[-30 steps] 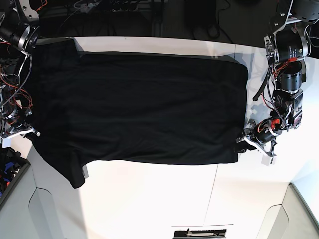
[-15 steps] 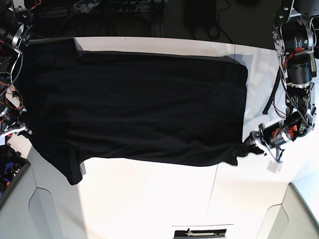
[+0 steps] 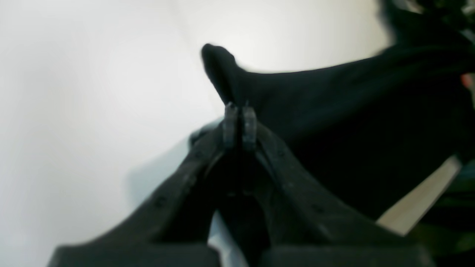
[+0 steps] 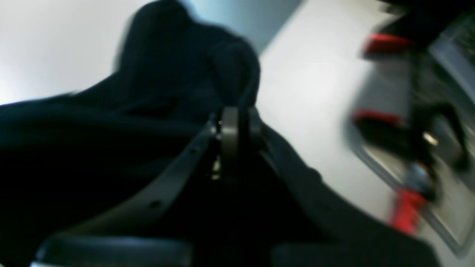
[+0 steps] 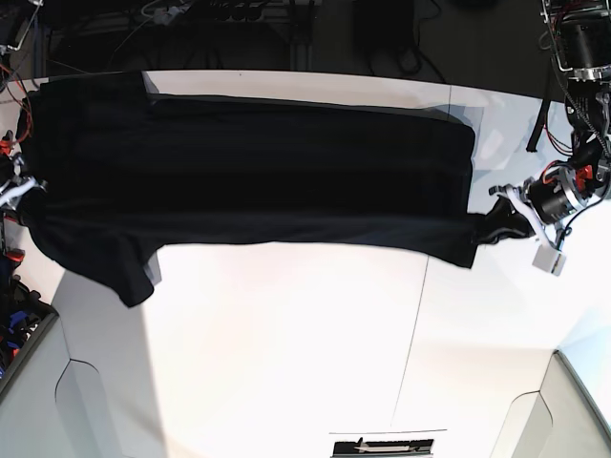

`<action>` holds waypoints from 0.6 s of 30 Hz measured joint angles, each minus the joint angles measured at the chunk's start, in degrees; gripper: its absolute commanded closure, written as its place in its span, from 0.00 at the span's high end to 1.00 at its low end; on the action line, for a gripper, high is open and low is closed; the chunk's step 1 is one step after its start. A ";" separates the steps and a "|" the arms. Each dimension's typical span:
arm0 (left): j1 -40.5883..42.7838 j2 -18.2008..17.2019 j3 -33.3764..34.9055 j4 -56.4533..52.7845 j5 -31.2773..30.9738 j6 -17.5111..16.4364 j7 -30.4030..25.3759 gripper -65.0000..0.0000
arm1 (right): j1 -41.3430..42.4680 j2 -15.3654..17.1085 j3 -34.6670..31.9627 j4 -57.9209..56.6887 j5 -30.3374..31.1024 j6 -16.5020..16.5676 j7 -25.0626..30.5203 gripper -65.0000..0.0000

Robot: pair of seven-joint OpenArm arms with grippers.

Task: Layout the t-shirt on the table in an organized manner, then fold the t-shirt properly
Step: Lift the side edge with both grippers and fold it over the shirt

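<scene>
The black t-shirt (image 5: pixel 258 172) lies stretched across the far part of the white table (image 5: pixel 286 353), showing only plain black; no graphic is visible. My left gripper (image 5: pixel 511 221), at the right of the base view, is shut on the shirt's near corner. In the left wrist view its fingertips (image 3: pixel 239 126) pinch black cloth (image 3: pixel 352 111) above the table (image 3: pixel 92 92). My right gripper (image 5: pixel 21 191), at the left edge, is shut on the other near corner, by the hanging sleeve (image 5: pixel 129 277). The right wrist view shows its closed tips (image 4: pixel 233 126) in bunched cloth (image 4: pixel 167 74).
Cables and dark equipment (image 5: pixel 239 14) run behind the table's far edge. A bin of red and blue items (image 5: pixel 14 324) sits at the left; it also shows, blurred, in the right wrist view (image 4: pixel 408 148). A small label (image 5: pixel 382 446) lies at the near edge.
Both grippers have moved toward the far side with the shirt's near corners, so the near edge of the shirt has drawn back and lifted off the table.
</scene>
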 measured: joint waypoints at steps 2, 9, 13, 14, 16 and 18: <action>1.05 0.13 0.07 0.00 -0.28 0.00 -0.02 0.00 | -1.09 -0.02 2.14 0.46 0.04 0.00 -0.59 0.00; 4.74 0.15 0.11 0.04 -0.76 -0.04 -0.22 0.00 | -4.39 -0.07 6.29 0.76 4.11 -0.02 -5.03 0.00; 5.42 0.33 0.11 0.04 -0.52 -0.02 0.24 0.18 | -4.70 -1.27 6.27 0.66 4.35 -0.04 -7.06 0.27; 5.27 0.33 0.11 0.04 -0.44 0.00 0.22 0.25 | -4.66 -1.40 6.27 0.66 4.57 -0.24 -6.91 0.42; 5.11 0.28 0.07 0.04 -0.46 0.00 0.17 0.35 | -4.57 -1.44 6.27 0.66 4.79 -0.28 -6.84 0.61; 5.18 0.31 0.07 0.04 -0.44 0.00 1.27 0.38 | -4.57 -1.44 6.27 0.66 4.96 -0.37 -6.71 0.65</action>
